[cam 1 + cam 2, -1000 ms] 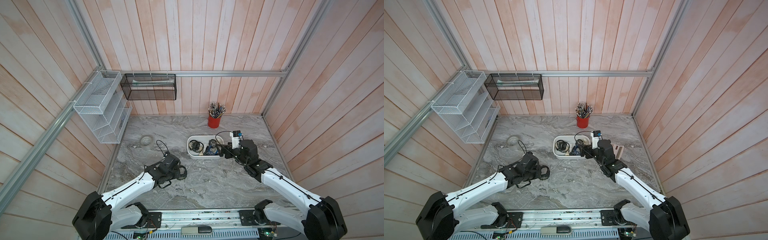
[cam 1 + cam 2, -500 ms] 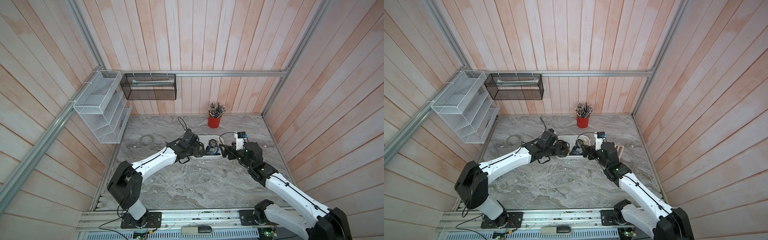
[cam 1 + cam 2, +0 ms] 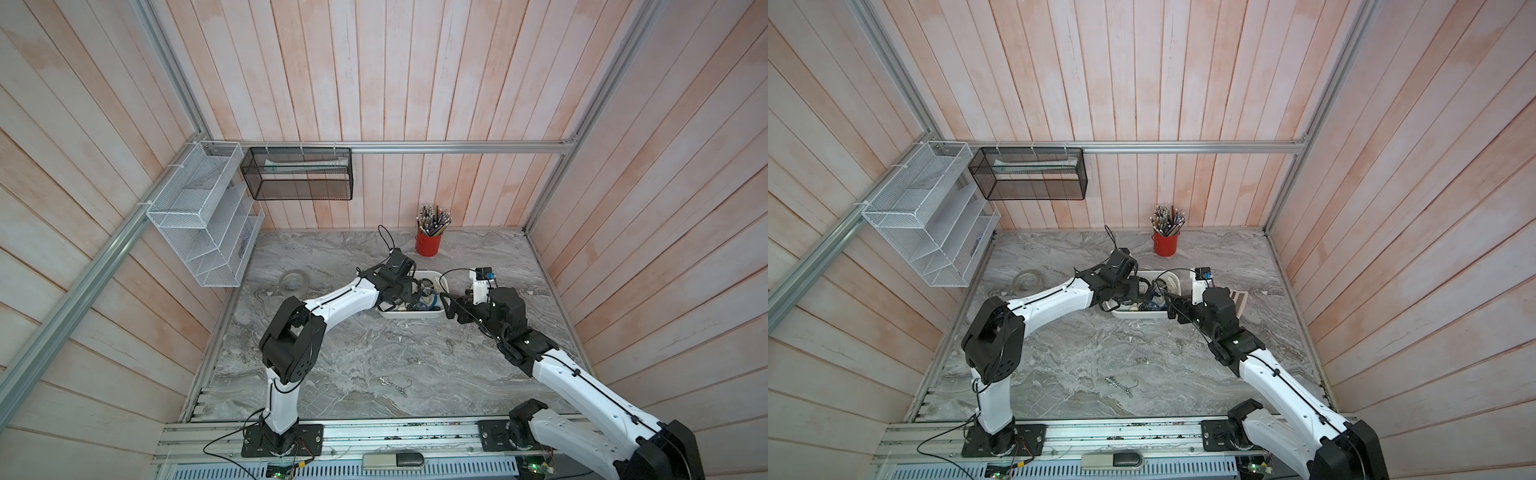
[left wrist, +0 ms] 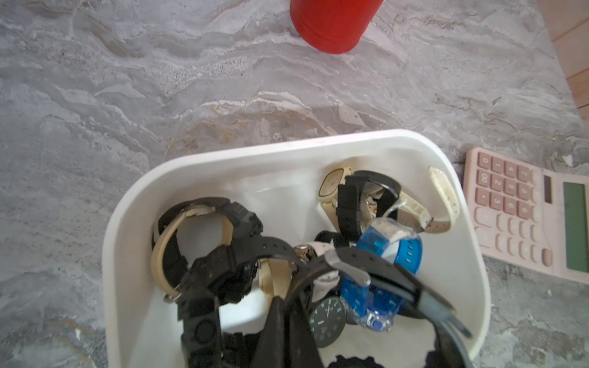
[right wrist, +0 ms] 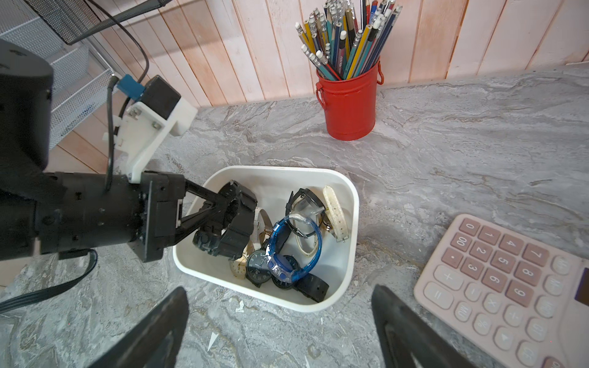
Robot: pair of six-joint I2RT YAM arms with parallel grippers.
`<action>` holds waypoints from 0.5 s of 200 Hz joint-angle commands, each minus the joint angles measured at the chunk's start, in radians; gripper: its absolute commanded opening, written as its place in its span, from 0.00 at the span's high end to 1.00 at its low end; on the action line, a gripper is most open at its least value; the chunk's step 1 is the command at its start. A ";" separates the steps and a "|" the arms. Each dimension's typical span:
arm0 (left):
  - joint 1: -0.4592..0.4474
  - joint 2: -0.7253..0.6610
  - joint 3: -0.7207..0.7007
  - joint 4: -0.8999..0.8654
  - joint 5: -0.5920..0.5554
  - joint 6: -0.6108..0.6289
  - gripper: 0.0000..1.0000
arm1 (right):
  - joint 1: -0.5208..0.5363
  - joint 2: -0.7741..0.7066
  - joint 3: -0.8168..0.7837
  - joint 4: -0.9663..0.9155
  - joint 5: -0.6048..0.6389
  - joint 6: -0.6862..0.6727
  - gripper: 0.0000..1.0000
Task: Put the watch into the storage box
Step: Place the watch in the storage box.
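The storage box (image 3: pixel 415 316) (image 3: pixel 1142 316) (image 5: pixel 264 298) (image 4: pixel 287 149) is a shallow white tub in mid-table, holding several watches, among them a blue one (image 5: pixel 294 247). My left gripper (image 3: pixel 409 291) (image 3: pixel 1138 291) (image 4: pixel 287 306) (image 5: pixel 208 210) reaches over the tub's left end and is shut on the band of a chunky black watch (image 5: pixel 237 220) (image 4: pixel 220 270). That watch hangs inside the rim, above the others; whether it touches them I cannot tell. My right gripper (image 3: pixel 448 306) (image 3: pixel 1170 306) (image 5: pixel 280 296) stands open and empty just outside the tub's right end.
A red pencil pot (image 3: pixel 428 246) (image 5: pixel 349 108) stands behind the tub, and a pink calculator (image 5: pixel 503 280) (image 4: pixel 522 210) lies to its right. A tape roll (image 3: pixel 293 280) lies at the left and a small chain (image 3: pixel 392 382) near the front. A white wire rack (image 3: pixel 203 220) and a black mesh basket (image 3: pixel 297 174) hang on the walls.
My left arm swung from the front left of the table to the storage box, carrying the black watch, and now reaches further over it. The right arm barely moved.
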 commanded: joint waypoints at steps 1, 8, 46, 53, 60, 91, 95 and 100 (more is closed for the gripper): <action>-0.002 0.053 0.050 -0.026 -0.032 0.018 1.00 | -0.005 -0.004 -0.006 -0.007 0.004 -0.007 0.08; -0.002 0.064 0.054 -0.030 -0.036 0.015 1.00 | -0.005 -0.004 -0.006 -0.008 0.003 -0.008 0.08; -0.008 0.112 0.069 -0.057 -0.066 0.020 1.00 | -0.006 -0.001 -0.016 -0.008 0.005 -0.006 0.08; -0.009 0.121 0.074 -0.065 -0.071 0.021 1.00 | -0.007 0.000 -0.015 -0.008 0.003 -0.004 0.08; -0.010 0.130 0.076 -0.068 -0.072 0.023 1.00 | -0.007 0.003 -0.014 -0.008 0.000 -0.003 0.08; -0.010 0.150 0.084 -0.079 -0.065 0.020 1.00 | -0.007 0.020 -0.013 0.003 -0.003 -0.001 0.08; -0.011 0.149 0.085 -0.082 -0.064 0.020 1.00 | -0.007 0.020 -0.011 0.003 -0.003 0.000 0.08; -0.012 0.144 0.087 -0.087 -0.063 0.019 1.00 | -0.007 0.023 -0.010 0.003 -0.005 0.002 0.08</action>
